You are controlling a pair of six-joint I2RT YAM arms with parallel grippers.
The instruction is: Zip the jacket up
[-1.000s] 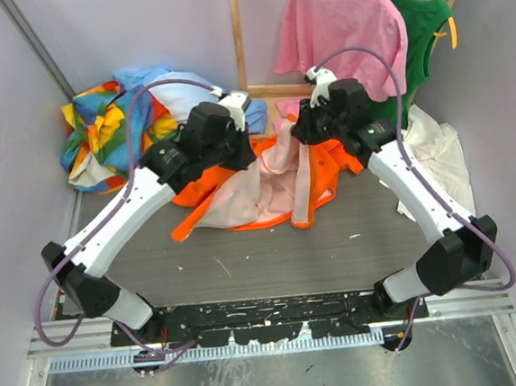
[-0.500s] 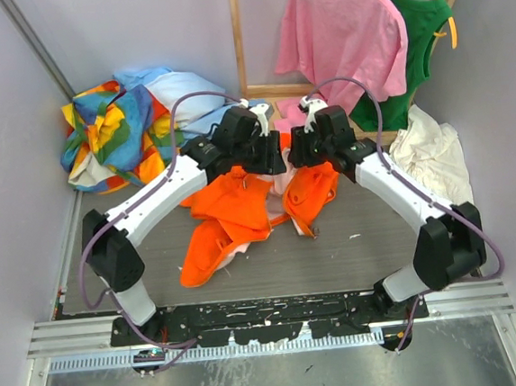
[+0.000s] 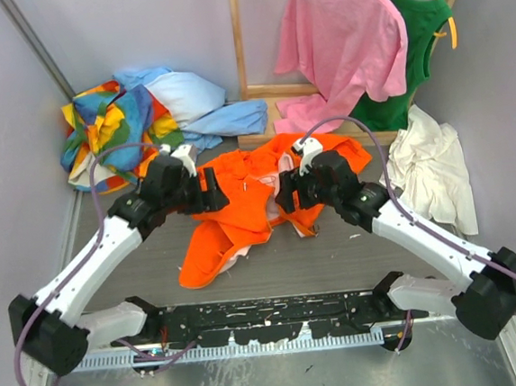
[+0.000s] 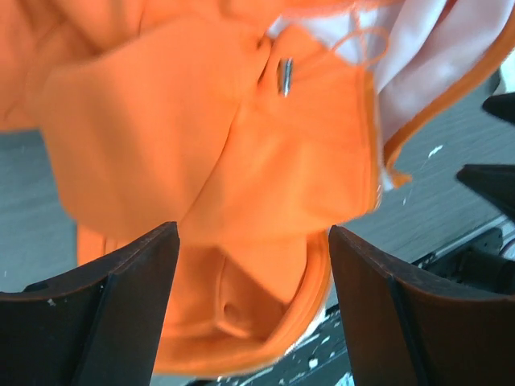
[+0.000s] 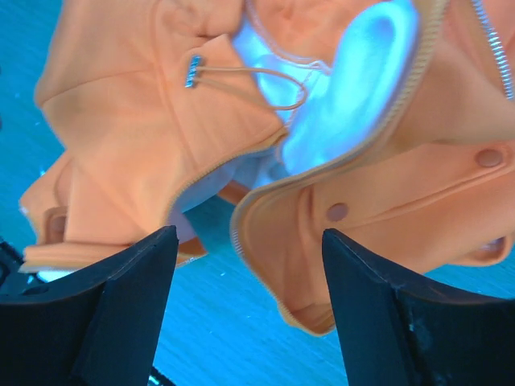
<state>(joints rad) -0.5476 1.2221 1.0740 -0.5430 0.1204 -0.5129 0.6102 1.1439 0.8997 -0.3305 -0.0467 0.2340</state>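
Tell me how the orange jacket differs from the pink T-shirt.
The jacket lies crumpled on the table, while the pink T-shirt hangs spread out at the back. The jacket is bright orange with a pale lining showing; the pink T-shirt is one plain pink. The jacket has an open front edged by a zipper; the pink T-shirt has a closed front with no zipper visible. Both are soft fabric garments.

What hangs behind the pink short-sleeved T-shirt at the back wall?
A green garment on an orange hanger hangs behind the pink T-shirt. Much of it is covered, so its full shape cannot be seen.
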